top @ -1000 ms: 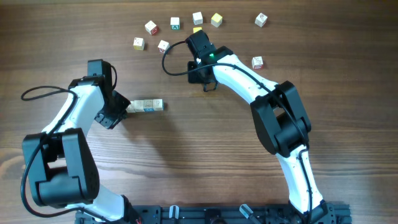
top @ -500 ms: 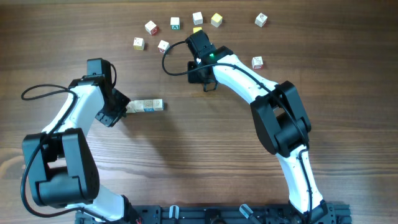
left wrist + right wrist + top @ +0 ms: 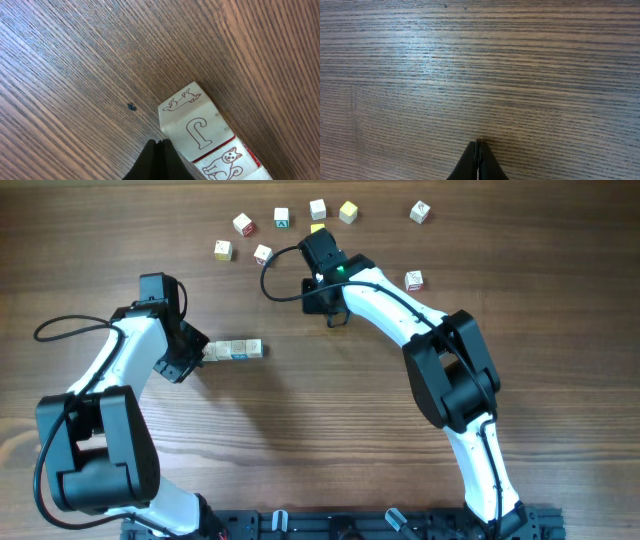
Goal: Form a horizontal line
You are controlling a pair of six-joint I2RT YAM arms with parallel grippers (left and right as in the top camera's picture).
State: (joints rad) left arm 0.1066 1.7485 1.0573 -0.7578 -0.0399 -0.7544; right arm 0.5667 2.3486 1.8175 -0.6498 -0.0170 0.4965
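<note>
The horizontal line (image 3: 236, 349) is lying on the wooden table (image 3: 300, 440), its small white cubes sitting edge to edge and showing an animal outline, a letter J and a cat up close. The left gripper (image 3: 157, 143) is sitting at the line's left end with its fingers clenched together on nothing, the tip just beside the end cube. The right gripper (image 3: 478, 143) is hovering up and to the right of the line, likewise pinched closed and empty. Loose cubes (image 3: 262, 253) are lying scattered well above the line.
</note>
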